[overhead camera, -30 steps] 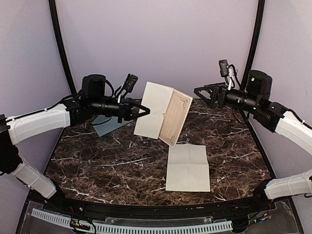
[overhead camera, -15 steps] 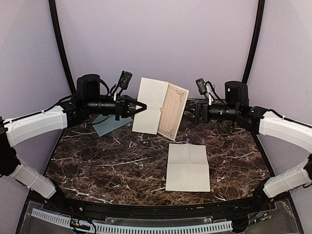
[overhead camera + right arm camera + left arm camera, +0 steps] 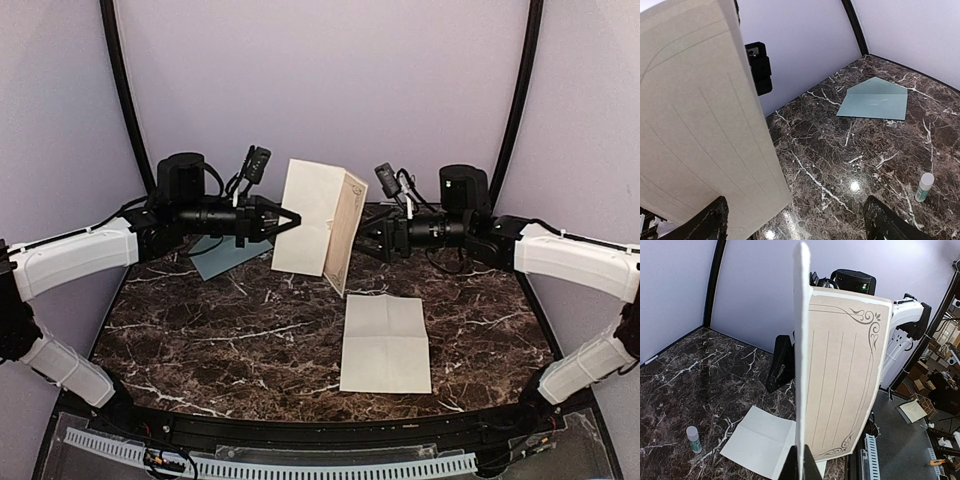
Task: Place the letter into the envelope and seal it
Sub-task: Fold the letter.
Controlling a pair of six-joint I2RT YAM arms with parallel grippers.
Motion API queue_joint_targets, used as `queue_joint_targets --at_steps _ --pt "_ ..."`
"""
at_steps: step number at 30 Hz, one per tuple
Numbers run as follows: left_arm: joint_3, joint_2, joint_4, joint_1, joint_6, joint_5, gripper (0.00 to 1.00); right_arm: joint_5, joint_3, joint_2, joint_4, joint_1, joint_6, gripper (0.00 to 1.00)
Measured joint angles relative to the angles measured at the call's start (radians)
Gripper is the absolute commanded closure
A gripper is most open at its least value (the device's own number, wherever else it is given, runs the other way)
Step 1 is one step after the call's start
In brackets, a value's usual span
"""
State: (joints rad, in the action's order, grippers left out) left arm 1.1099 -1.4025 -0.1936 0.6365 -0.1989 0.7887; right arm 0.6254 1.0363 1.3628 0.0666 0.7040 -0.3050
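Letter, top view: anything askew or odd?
Yes: the letter stands upright in mid-air, pinched at one edge by the shut left gripper, its two panels splayed in a half-open fold. Right gripper open, close to the other panel.

On the dark marble tabletop [image 3: 200, 320] a white paper sheet [image 3: 385, 343] with fold creases lies flat, a small white-and-green glue stick [image 3: 693, 439] stands upright, apart from it, and pale lilac walls [image 3: 320, 90] close the back.

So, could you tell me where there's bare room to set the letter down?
Bare marble front-left, between envelope and flat sheet; also right of that sheet. Crowded at the back middle: left claw holds the letter up, right claw open beside it.
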Motion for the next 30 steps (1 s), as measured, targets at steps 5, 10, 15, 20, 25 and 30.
queue_joint_targets --at_steps 5,10,15,20,25,30 --pt "0.0 -0.005 0.0 0.0 0.0 0.017 1.0 0.026 0.0 0.014 0.052 0.01 -0.023 0.12" --pt "0.0 -0.014 -0.001 0.0 -0.006 0.058 1.0 0.047 0.0 0.034 0.107 0.015 -0.047 0.17" --pt "0.0 -0.02 -0.012 0.0 -0.014 0.098 1.0 0.061 0.0 0.055 0.149 0.027 -0.069 0.26" --pt "0.0 -0.021 -0.021 0.0 -0.02 0.125 1.0 0.077 0.002 0.077 0.189 0.038 -0.087 0.38" --pt "0.0 -0.023 -0.023 0.0 -0.023 0.146 1.0 0.093 0.006 0.093 0.234 0.046 -0.11 0.51" --pt "0.0 -0.028 -0.029 0.0 -0.028 0.164 1.0 0.111 0.008 0.096 0.285 0.051 -0.134 0.6"
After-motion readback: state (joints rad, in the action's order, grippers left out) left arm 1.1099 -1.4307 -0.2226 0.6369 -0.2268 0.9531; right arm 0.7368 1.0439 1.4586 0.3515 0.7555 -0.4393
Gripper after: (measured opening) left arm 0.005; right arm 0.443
